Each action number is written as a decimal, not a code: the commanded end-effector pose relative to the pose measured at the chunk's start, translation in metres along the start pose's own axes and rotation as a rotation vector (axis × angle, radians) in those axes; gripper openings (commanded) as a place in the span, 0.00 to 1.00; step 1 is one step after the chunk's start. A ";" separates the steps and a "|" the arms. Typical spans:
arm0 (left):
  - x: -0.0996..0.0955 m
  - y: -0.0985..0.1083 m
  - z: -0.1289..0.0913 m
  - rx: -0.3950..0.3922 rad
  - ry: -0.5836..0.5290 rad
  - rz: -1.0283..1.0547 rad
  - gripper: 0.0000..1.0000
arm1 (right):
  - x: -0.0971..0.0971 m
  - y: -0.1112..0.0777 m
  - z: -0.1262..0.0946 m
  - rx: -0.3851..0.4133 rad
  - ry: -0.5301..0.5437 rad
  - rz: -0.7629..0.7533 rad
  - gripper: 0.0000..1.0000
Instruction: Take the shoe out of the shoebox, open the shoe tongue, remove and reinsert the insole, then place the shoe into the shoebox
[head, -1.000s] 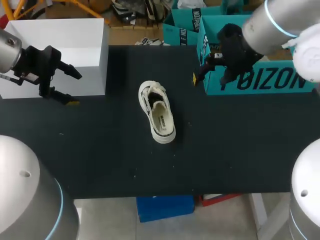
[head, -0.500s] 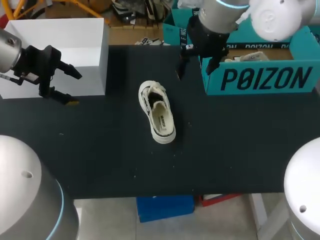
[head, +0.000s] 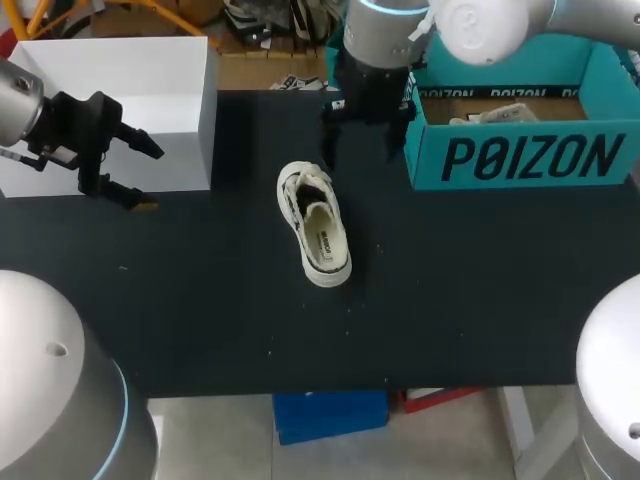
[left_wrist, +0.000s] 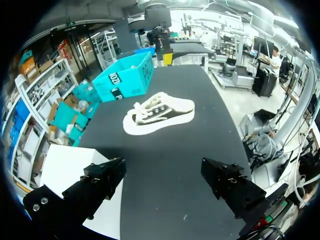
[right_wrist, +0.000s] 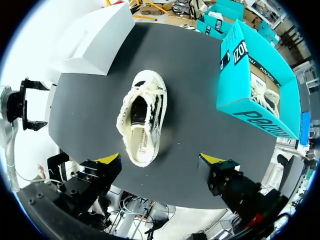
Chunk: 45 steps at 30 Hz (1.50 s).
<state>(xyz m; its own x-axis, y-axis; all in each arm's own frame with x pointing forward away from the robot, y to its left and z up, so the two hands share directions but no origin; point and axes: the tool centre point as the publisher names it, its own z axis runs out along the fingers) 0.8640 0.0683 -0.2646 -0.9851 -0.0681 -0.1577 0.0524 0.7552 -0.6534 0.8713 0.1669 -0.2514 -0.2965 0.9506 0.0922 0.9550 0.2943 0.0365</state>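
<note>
A white low-top shoe (head: 313, 225) lies on its sole in the middle of the black table (head: 200, 300), also seen as the shoe (left_wrist: 159, 112) and the shoe (right_wrist: 142, 117). The teal shoebox (head: 520, 155) stands open at the back right, and something pale rests inside it (head: 495, 115). My right gripper (head: 362, 148) hangs open above the table just beyond the shoe's far end; in its own view the gripper (right_wrist: 160, 160) looks down on the shoe with nothing between its fingers. My left gripper (head: 150, 178) stands open at the far left beside the white box, empty (left_wrist: 165, 182).
A white box (head: 120, 70) fills the table's back left corner, right beside my left gripper. More teal boxes (head: 365, 50) stand behind the table. The teal shoebox (right_wrist: 250, 90) sits to one side of the shoe.
My right arm has swung left from in front of the teal shoebox to above the shoe's far end. The left arm and the shoe have stayed put.
</note>
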 end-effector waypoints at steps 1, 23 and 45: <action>0.001 0.000 0.000 0.000 -0.004 0.002 1.00 | 0.008 0.005 0.016 0.022 -0.003 -0.003 1.00; 0.001 0.000 0.000 0.000 -0.004 0.002 1.00 | 0.023 0.011 0.048 0.025 -0.018 -0.015 1.00; 0.001 0.000 0.000 0.000 -0.004 0.002 1.00 | 0.021 0.019 0.069 0.041 -0.018 -0.024 0.44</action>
<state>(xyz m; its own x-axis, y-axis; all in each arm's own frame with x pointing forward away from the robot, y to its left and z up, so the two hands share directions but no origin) 0.8637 0.0682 -0.2642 -0.9851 -0.0682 -0.1580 0.0524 0.7558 -0.6527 0.8784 0.1949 -0.3069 -0.3190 0.9455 0.0645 0.9476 0.3194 0.0044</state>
